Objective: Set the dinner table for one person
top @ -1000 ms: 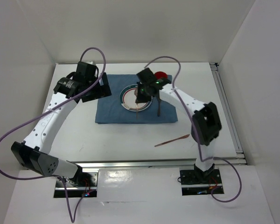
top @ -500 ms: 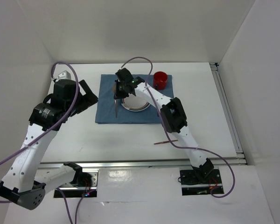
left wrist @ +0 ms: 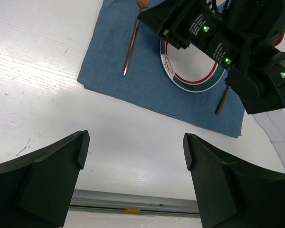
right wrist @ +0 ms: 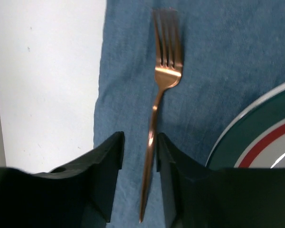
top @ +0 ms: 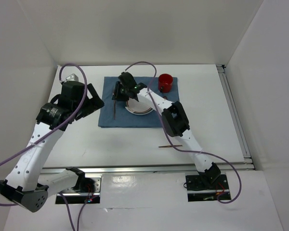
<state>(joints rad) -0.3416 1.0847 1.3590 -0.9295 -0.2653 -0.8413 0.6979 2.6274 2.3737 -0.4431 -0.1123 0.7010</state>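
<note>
On the white dinner table (top: 207, 120) lies a blue placemat (top: 130, 120) with a green- and red-rimmed plate (top: 137, 109) on it. A copper fork (top: 116, 106) lies on the mat left of the plate, tines pointing away. My right gripper (top: 119, 90) hovers over it; in the right wrist view the fork's handle (right wrist: 156, 99) runs between the fingers (right wrist: 109, 161), with a gap on the left side. The right gripper (right wrist: 139, 140) is slightly open. My left gripper (top: 89, 103) is wide open and empty, above bare table left of the mat (left wrist: 147, 90).
A red cup (top: 165, 83) stands at the mat's far right corner. A copper utensil (left wrist: 223, 99) lies right of the plate (left wrist: 190, 64), partly under the right arm. Another thin copper utensil (top: 169, 145) lies on the table near the front rail (top: 159, 168).
The right gripper carried the fork from over the plate to the mat's left side. The left arm drew back from the mat's far left corner toward the near left.
</note>
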